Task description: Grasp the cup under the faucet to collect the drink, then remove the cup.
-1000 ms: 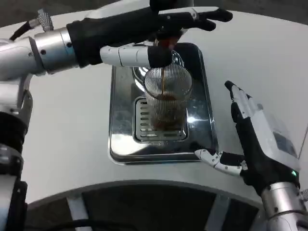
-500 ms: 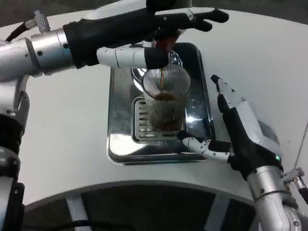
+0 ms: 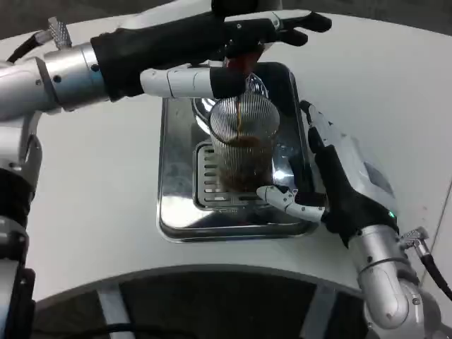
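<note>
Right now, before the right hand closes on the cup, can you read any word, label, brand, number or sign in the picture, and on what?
None can be read.
Cup: ribbed clear glass, no print.
Drip tray: bare shiny metal, no marking.
Right hand: a small green light near the wrist, no letters.
Left hand: no markings.

One ribbed glass cup, one steel drip tray, two hands: left hand, right hand.
</note>
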{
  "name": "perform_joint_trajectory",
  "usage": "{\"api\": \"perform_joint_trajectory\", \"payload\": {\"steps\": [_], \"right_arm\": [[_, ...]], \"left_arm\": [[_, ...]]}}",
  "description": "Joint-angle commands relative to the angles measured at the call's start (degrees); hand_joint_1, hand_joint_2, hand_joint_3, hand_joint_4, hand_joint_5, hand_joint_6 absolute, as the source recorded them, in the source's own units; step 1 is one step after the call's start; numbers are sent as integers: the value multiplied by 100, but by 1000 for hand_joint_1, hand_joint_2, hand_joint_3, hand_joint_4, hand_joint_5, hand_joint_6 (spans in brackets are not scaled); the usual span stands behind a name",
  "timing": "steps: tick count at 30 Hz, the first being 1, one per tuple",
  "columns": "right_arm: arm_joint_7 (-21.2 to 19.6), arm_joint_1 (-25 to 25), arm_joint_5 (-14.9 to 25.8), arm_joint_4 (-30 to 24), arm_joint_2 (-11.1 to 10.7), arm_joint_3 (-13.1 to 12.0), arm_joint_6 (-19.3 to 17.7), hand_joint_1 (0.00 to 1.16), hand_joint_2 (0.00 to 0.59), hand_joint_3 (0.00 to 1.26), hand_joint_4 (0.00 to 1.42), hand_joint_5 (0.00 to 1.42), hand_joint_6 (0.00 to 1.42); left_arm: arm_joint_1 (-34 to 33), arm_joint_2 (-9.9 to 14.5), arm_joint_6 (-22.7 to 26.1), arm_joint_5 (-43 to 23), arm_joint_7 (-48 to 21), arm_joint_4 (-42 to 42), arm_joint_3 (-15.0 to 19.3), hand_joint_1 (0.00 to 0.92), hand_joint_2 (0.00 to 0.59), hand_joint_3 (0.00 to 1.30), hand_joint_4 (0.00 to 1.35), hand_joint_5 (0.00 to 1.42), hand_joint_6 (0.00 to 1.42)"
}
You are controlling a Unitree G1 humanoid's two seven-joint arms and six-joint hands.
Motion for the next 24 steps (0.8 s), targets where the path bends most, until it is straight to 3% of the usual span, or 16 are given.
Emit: {"api": "perform_joint_trajectory", "payload": {"steps": [1,24], "right_arm": [[-164,-131,137,213,2,52,-69,578,199,0,0,0,0],[-284,-542,460,716,6,130,-58,502,195,0,0,0,0]], "left_arm": [[331,85,78,303,-146,154,-146,0,32,98,0,60,0],[312,94,60,337,-50,269,-133,0,38,103,0,60,0]]}}
